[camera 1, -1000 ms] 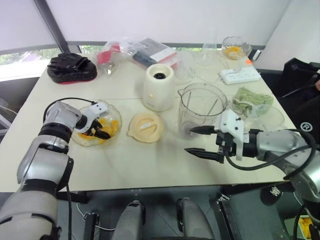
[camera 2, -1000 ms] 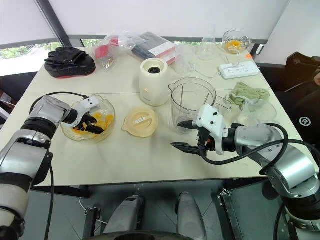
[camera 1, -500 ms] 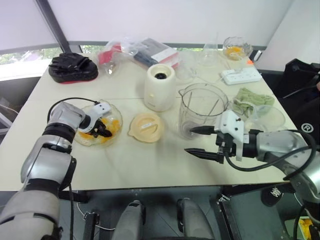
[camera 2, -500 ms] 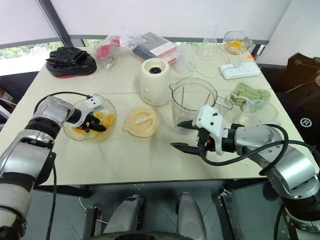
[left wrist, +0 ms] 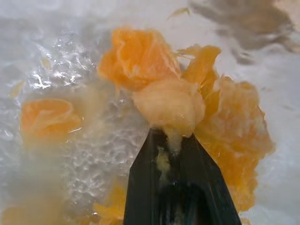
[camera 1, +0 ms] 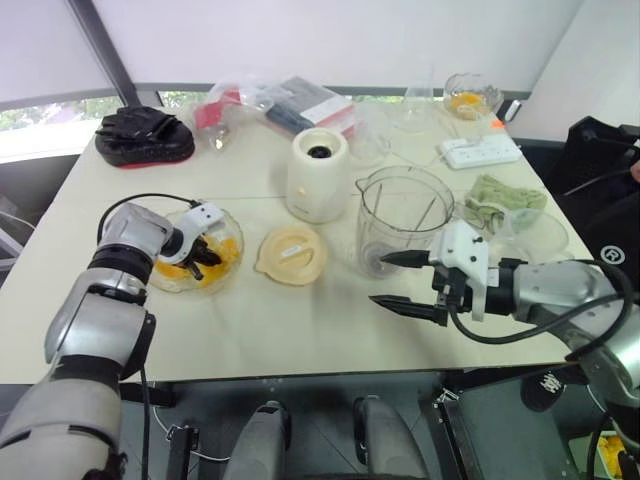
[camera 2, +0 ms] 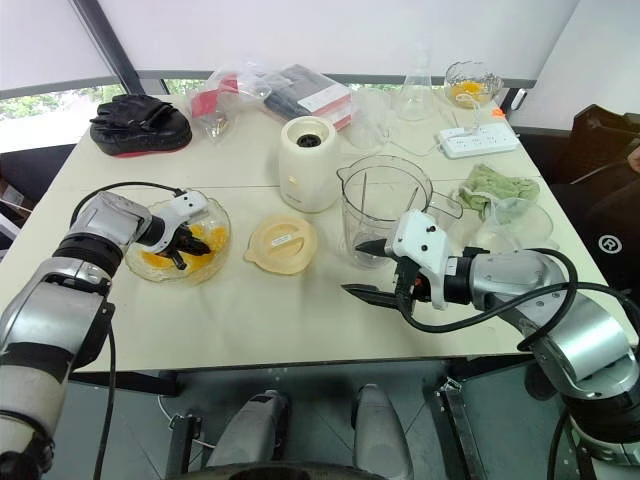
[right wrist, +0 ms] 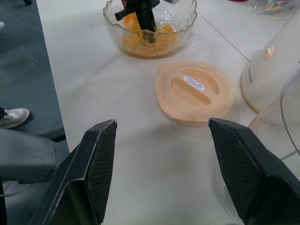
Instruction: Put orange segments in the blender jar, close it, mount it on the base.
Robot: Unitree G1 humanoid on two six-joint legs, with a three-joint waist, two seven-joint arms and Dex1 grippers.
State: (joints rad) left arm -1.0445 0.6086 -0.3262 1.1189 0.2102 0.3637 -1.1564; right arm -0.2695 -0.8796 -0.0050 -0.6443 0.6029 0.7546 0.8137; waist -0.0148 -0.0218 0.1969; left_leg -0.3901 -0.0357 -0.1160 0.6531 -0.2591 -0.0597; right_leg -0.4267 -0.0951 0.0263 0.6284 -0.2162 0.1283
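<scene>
- L gripper (camera 2: 180, 258) sits down inside the glass bowl (camera 2: 215, 215), mid-left of the head view; fingers pinched together on one orange segment (left wrist: 171, 107), pulp squeezed between the tips in the L wrist view.
- L arm comes in from lower left, forearm angled up and right, wrist tipped steeply down into the bowl; black cable loops over the wrist.
- More orange segments (camera 2: 205, 240) lie in the bowl around the tips, touching the held one.
- R gripper (camera 1: 398, 281) hovers above the table, centre-right; fingers (right wrist: 101, 154) spread wide apart, nothing between them, tips pointing toward frame left.
- R arm enters from lower right, forearm about level, white wrist block just behind the fingers.
- Blender jar (camera 1: 405, 215) stands upright just behind the R gripper, empty, no lid on.
- Pale orange lid (camera 1: 291, 254) lies flat on the table between bowl and jar; seen between the R fingers in the R wrist view.
- Base (camera 1: 317, 175) stands upright behind the lid, beside the jar, dark socket up.
- Table (camera 1: 250, 330): cream top with a seam across the middle.
- Back edge: black gloves (camera 1: 143, 135) upper left, plastic bags (camera 1: 235, 105), power strip (camera 1: 480, 150) upper right, second glass bowl (camera 1: 470, 95) w/ orange bits.
- Green cloth (camera 1: 505, 197) right of the jar.
- Room: white blinds behind, dark floor below.
</scene>
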